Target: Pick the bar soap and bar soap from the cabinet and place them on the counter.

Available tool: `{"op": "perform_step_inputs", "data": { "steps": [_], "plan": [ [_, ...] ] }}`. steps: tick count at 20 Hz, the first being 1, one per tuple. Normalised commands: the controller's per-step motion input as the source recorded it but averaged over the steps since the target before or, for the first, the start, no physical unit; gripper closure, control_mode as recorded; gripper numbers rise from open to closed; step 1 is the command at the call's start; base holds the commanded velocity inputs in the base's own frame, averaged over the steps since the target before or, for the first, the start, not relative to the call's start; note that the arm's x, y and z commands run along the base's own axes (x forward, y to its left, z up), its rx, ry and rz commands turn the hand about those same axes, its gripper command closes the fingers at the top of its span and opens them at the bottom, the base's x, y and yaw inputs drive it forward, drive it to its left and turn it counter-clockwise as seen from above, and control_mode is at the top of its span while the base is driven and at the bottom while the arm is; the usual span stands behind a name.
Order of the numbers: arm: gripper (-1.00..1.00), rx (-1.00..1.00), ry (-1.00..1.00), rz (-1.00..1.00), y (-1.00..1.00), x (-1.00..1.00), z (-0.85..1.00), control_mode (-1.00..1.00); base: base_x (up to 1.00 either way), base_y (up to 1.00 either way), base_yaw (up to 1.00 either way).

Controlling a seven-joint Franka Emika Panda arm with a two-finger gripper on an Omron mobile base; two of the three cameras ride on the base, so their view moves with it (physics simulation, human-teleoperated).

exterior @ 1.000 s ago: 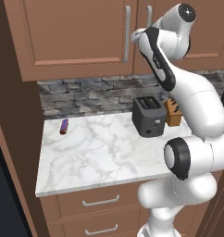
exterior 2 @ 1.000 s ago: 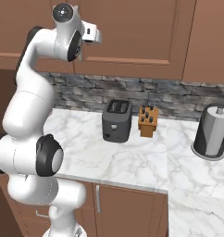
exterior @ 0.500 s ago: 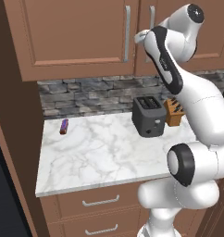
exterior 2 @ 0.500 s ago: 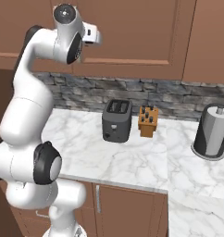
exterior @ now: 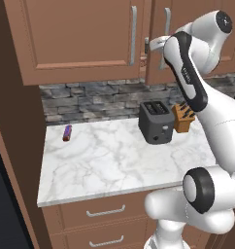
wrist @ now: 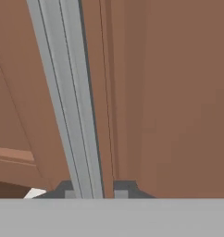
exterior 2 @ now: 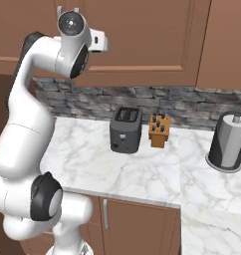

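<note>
Left base view: the arm rises from the lower right and reaches up to the cabinet (exterior: 80,39), whose left door is closed and right door partly open. The gripper (exterior: 149,44) sits at the seam between the doors, right by the right door's handle (exterior: 166,26); the left door's handle (exterior: 134,29) stands just to its left. Below, the counter (exterior: 109,160) carries a toaster (exterior: 156,121) with a knife block (exterior: 182,118) near its right side, and a small purple stick (exterior: 67,132) lies well apart near the left rear. No bar soaps are to be seen on the counter; whether they lie behind the doors cannot be told.

Right base view: the arm rises from the lower left, its hand held high against the cabinet front (exterior 2: 142,35). The toaster (exterior 2: 125,129) and knife block (exterior 2: 159,131) stand mid-counter, and a paper towel holder (exterior 2: 229,142) stands to the right.

Hand view: the silver handle (wrist: 67,102) runs slightly tilted from top to bottom and passes between the two dark fingertips (wrist: 121,190), which are clenched on it. Brown door panels fill both sides of it.
</note>
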Motion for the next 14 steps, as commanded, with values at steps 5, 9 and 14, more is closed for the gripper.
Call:
{"op": "perform_step_inputs", "data": {
  "steps": [5, 9, 14],
  "plan": [
    [1.00, 0.00, -0.03, 0.07, -0.64, -0.50, 0.00, -1.00, 0.00, 0.00, 0.00],
    [1.00, 0.00, 0.00, 0.08, -0.73, -0.40, -0.01, -1.00, 0.00, 0.00, 0.00],
    [1.00, 0.00, 0.00, 0.08, -0.71, -0.35, -0.03, -1.00, 0.00, 0.00, 0.00]
  ]
}}
